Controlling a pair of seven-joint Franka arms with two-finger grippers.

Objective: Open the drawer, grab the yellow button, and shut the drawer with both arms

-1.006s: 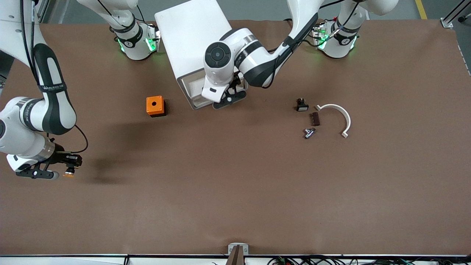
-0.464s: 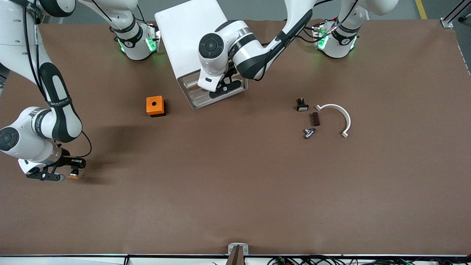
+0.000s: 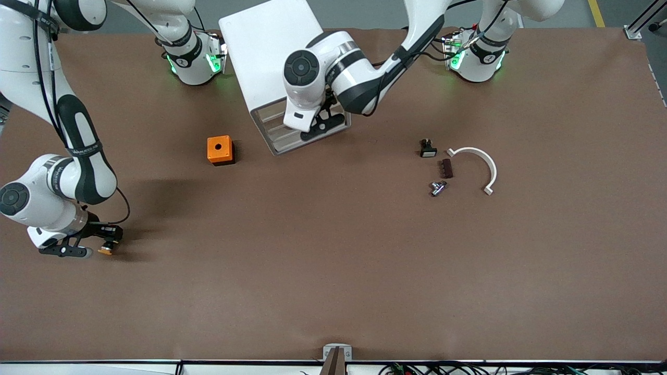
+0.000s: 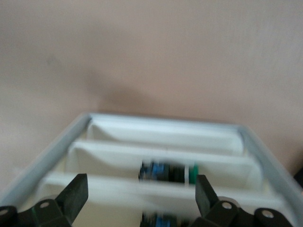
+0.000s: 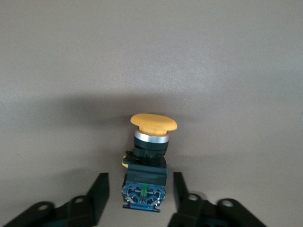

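Near the table's (image 3: 333, 271) edge at the right arm's end, we see the button (image 3: 107, 250), orange cap outward, lying between the fingers of the right pincer (image 3: 96, 245). In the right wrist view the button (image 5: 147, 163) sits between the two fingers (image 5: 97, 196), which stand apart on either side of its dark body, not pressed on it. By the table's edge where the bases stand, we find the white drawer cabinet (image 3: 271, 57) with its drawer (image 3: 292, 135) still pulled out; the left pincer (image 3: 323, 125) hovers over that drawer, fingers (image 4: 75, 196) spread wide above the white compartments (image 4: 165, 142). Nearby sits an orange cube (image 3: 219, 150).
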